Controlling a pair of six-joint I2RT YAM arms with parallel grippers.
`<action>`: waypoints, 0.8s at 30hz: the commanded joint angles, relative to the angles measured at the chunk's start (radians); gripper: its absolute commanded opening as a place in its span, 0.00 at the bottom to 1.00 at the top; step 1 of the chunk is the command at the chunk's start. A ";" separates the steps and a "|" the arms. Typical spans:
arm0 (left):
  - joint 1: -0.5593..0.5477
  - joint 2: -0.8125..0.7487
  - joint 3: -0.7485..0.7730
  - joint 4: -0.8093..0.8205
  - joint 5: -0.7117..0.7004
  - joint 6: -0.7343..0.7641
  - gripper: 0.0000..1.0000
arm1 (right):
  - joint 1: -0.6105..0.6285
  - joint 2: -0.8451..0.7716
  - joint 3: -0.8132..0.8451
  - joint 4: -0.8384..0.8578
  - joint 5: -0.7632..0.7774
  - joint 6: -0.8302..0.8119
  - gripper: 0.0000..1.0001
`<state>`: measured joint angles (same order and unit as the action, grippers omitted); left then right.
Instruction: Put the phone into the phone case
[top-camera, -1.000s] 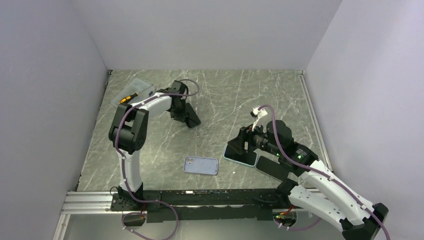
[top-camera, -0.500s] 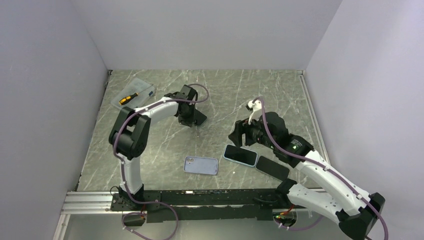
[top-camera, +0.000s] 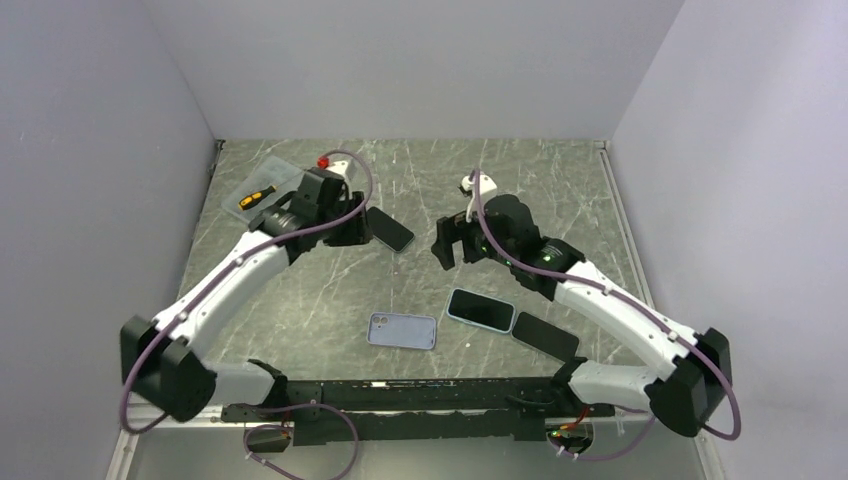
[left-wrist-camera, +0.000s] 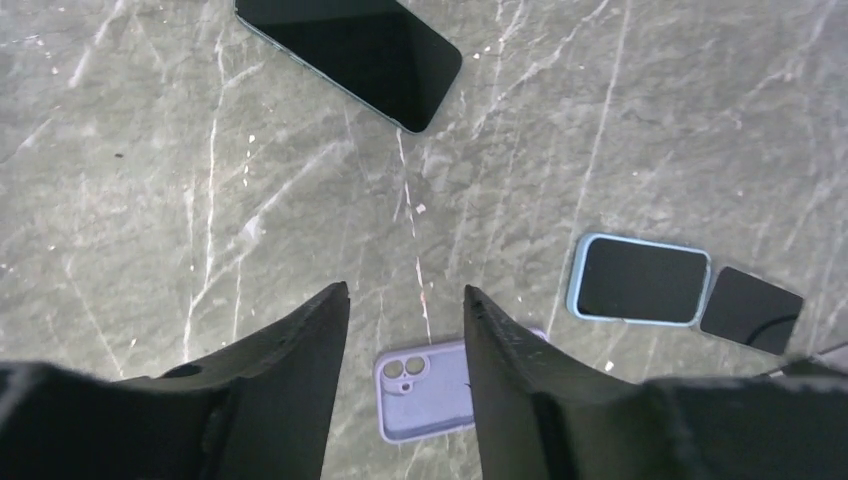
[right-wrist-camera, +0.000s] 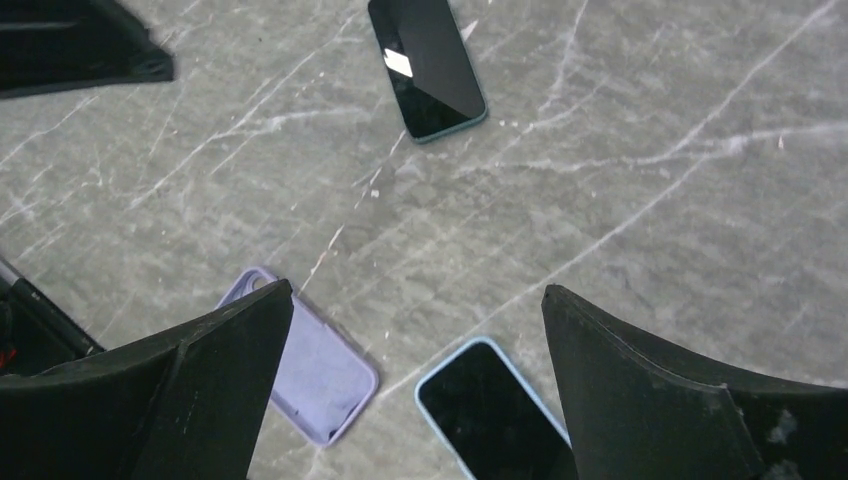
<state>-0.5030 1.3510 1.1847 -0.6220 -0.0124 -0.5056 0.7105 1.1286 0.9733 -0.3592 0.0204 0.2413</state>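
Observation:
The empty lavender phone case (top-camera: 402, 330) lies inside-up near the front of the table, also seen as the case (left-wrist-camera: 425, 392) and the case (right-wrist-camera: 325, 375). A bare dark phone (top-camera: 388, 229) with a teal edge lies face-up in the middle, and shows as the phone (left-wrist-camera: 350, 50) and the phone (right-wrist-camera: 425, 65). My left gripper (top-camera: 352, 232) hovers just left of that phone, open and empty (left-wrist-camera: 403, 295). Raised above the table right of the phone, my right gripper (top-camera: 447, 246) stands wide open with nothing in it (right-wrist-camera: 418, 292).
A phone in a light blue case (top-camera: 481, 310) and a black phone (top-camera: 546, 336) lie side by side at front right. A clear box (top-camera: 268, 185) holding an orange screwdriver sits at the back left. White walls enclose the table.
My left gripper opened and drew back off the dark phone, which now lies uncovered. My right gripper moved away from the blue-cased phone, back and left, and opened wider.

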 joint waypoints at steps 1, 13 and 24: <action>0.000 -0.165 -0.027 -0.098 -0.008 0.038 0.55 | -0.003 0.066 0.055 0.205 0.014 -0.056 1.00; 0.001 -0.560 -0.165 -0.177 -0.004 0.127 0.99 | -0.012 0.535 0.371 0.147 -0.102 -0.262 1.00; 0.001 -0.767 -0.305 -0.138 0.097 0.122 1.00 | -0.026 0.943 0.784 -0.039 -0.299 -0.347 1.00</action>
<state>-0.5030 0.6231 0.8986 -0.7925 0.0299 -0.4042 0.6899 2.0048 1.6459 -0.3386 -0.1783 -0.0704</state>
